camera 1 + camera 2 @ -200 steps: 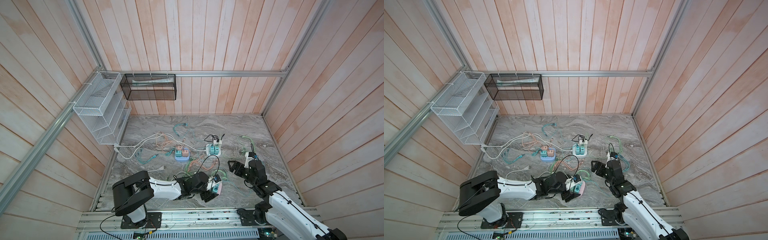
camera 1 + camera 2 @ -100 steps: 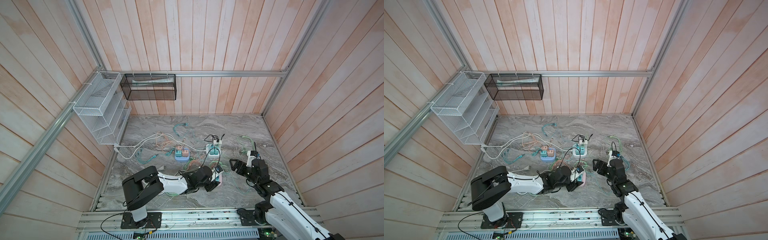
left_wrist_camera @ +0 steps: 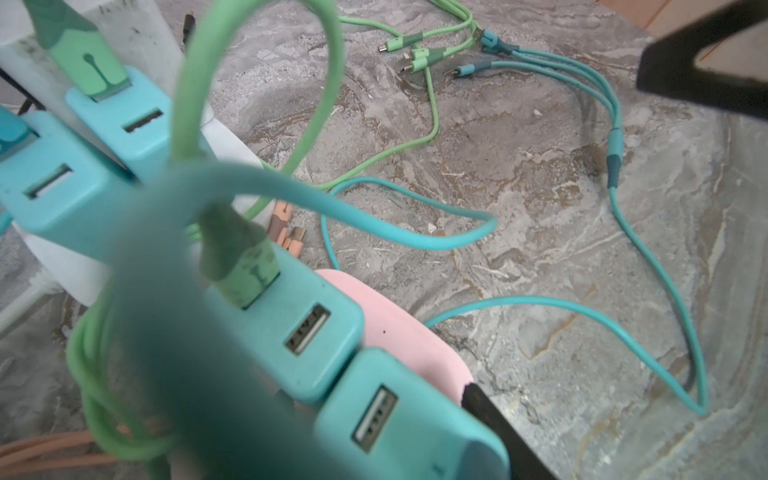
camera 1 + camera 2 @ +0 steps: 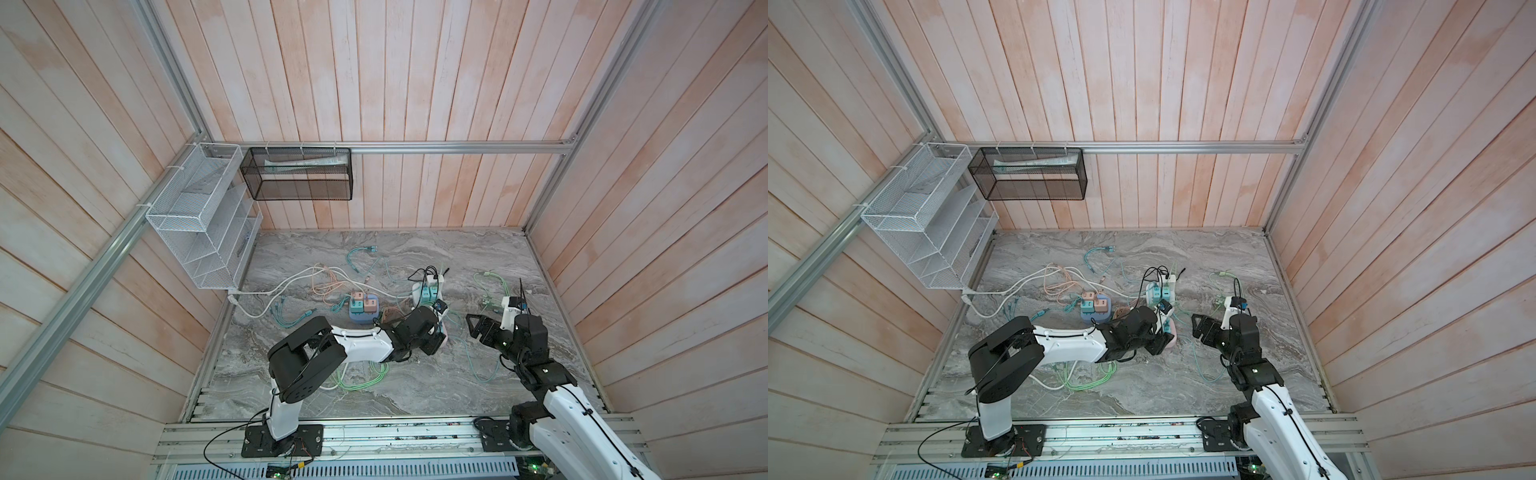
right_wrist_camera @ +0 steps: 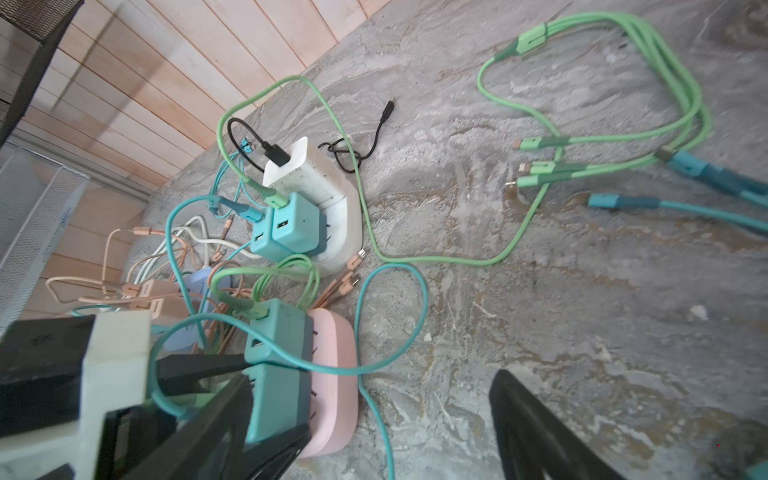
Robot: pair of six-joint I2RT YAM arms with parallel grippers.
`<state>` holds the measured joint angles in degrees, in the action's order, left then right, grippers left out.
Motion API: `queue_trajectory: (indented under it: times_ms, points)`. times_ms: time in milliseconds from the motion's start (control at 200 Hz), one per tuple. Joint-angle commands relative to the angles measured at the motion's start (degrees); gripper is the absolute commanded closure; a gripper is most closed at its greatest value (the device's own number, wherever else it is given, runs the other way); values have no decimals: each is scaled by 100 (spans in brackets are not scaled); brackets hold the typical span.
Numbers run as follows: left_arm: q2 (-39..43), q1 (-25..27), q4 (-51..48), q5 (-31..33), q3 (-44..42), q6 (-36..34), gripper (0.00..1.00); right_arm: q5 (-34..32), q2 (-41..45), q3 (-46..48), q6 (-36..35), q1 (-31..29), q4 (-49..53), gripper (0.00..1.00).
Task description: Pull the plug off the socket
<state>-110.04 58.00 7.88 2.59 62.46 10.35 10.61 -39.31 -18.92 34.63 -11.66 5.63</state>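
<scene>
**Left gripper on the plug, right gripper free beside the socket.**

Your left gripper (image 5: 266, 405) has its jaws narrowed onto two sides of the teal plug (image 3: 395, 424). The plug sits in the pink socket (image 5: 336, 374), which lies flat near the middle of the table (image 4: 415, 386). The plug sits against the socket's face, so the pull axis probably runs straight away from that face, along the prongs. A second plug (image 5: 276, 332) sits just beside it on the same socket. Your right gripper (image 4: 473, 328) hangs wide and empty near the socket's right side, so it is the arm to pin the socket down.
</scene>
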Motion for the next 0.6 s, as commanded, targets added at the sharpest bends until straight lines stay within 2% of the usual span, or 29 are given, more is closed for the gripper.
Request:
queue_trajectory:
  times_ms: [0,70,240,595]
  points:
    - [-31,-37,-169,-253,119,263,30,486,70,212,122,-92,-5,19]
    - [37,-42,-74,-359,85,184,23,481,132,353,239,-160,-7,22]
    - [194,-19,141,-612,-94,8,15,516,128,651,512,-236,-181,28]
    - [905,-24,308,-554,-922,-265,13,248,11,362,500,-710,145,42]
